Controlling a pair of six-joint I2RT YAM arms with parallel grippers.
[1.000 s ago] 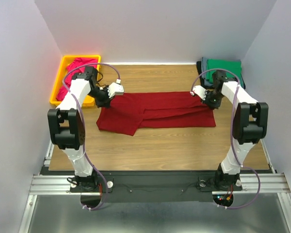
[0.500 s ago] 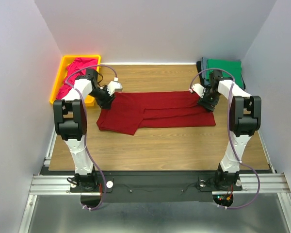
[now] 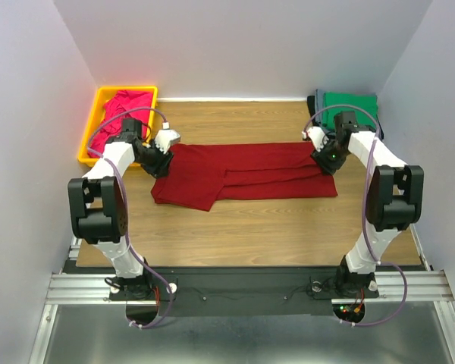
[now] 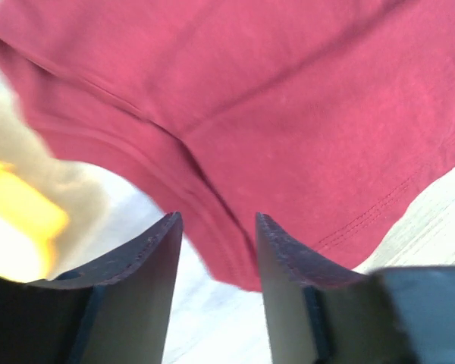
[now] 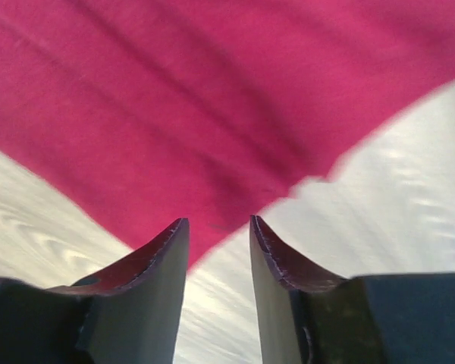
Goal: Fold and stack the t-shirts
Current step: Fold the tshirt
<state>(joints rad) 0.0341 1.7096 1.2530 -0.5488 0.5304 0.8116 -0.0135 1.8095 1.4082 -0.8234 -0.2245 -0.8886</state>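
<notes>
The dark red t-shirt lies folded into a long band across the wooden table. My left gripper hovers at its left end, open, with the shirt's hem just past the fingertips and nothing between them. At the shirt's right end is my right gripper, also open, with the cloth's edge lying just ahead of the tips. A magenta-pink t-shirt sits in the yellow bin. A folded green t-shirt lies on top of a dark one at the back right.
The yellow bin stands at the back left corner, close to my left arm, and its rim shows in the left wrist view. White walls close in the table on three sides.
Both grippers were shut on the ends of the dark red shirt and have opened and let go. The left gripper has stayed at the shirt's left end. The shirt lies flat.
</notes>
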